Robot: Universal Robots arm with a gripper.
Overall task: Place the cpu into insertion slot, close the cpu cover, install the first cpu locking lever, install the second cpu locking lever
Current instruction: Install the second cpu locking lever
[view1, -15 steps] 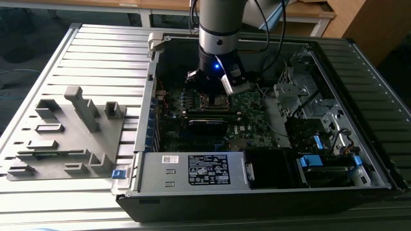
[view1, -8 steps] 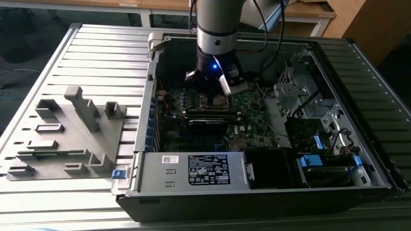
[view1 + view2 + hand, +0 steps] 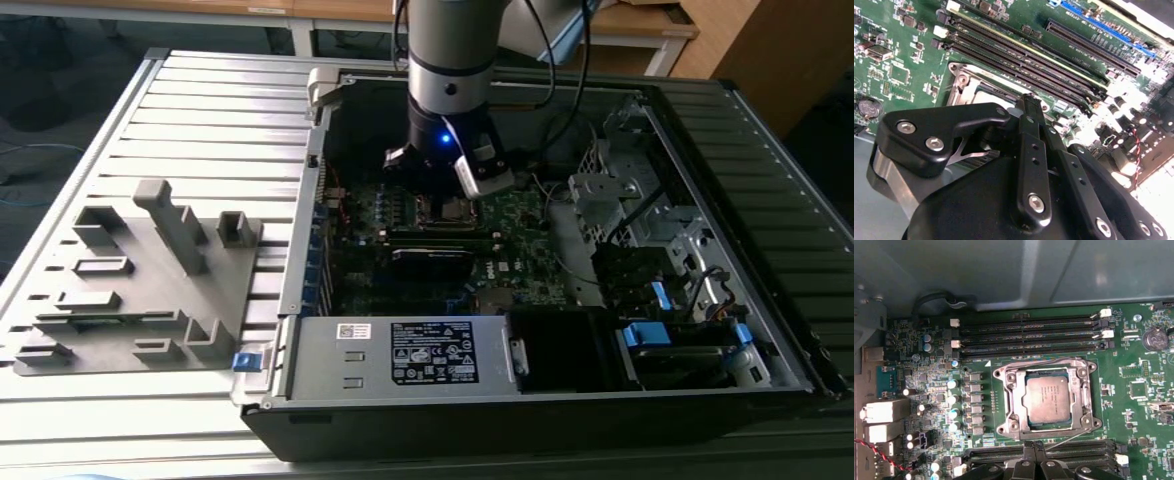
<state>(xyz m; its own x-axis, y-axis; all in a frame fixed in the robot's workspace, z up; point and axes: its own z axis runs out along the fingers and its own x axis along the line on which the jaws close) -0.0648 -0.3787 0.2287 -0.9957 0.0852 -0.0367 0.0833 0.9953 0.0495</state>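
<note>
cpu [image 3: 1046, 399] | seated in socket, cover [image 3: 1044, 399] down | jaws together, just above, apart from it

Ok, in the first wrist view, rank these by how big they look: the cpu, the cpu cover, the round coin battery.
Largest to smallest:
1. cpu cover, the frame around the chip
2. cpu
3. coin battery

We record these colours: cpu [image 3: 1046, 399], dull silver-grey top; cpu cover [image 3: 1046, 374], shiny silver frame; motherboard [image 3: 1139, 415], green, carrying black memory slots [image 3: 1029, 332] with white end clips; gripper [image 3: 1026, 107], matt black with silver screws; arm [image 3: 451, 50], grey with 1 blue light; power supply box [image 3: 394, 358], grey with a white-and-black label; fixture tray [image 3: 140, 275], plain grey.
</note>
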